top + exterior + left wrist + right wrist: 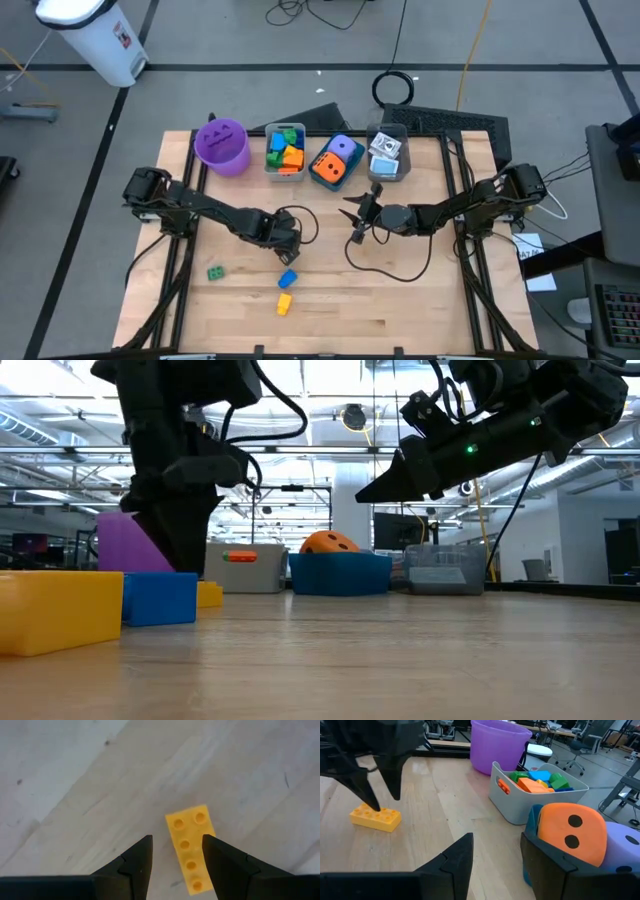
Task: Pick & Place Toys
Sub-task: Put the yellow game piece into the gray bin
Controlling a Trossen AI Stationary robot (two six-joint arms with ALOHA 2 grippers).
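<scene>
You are partway through. The grey bin [285, 170] at the upper middle of the high view already holds a heap of coloured bricks [285, 151], the blue bin [334, 178] beside it holds the orange die [328, 167] and the purple die [343, 148], and the clear bin [387, 166] to their right holds the printed cubes [385, 154]. The purple cup [221, 146] stands at the left end of that row.

Loose on the worktop [400, 310] you have a green brick [215, 272] at lower left, a blue brick [288, 279] and a yellow brick [284, 303] below centre, plus a second yellow brick [190, 847] that shows in the left wrist view. So, by my reading, at least four pieces are still to go.

Your left gripper [176, 851] hangs low over that second yellow brick with its jaws apart and empty. In its wrist view the brick lies lengthwise in the gap, nearer the right-hand finger, whose tip overlaps the brick's edge; the other finger stands clear. From the right wrist view, the tips look just above or at the brick's near end, not yet around it.

Your right gripper [356, 214] waits near the middle of the high view, raised off the wood, jaws apart, holding nothing.
</scene>
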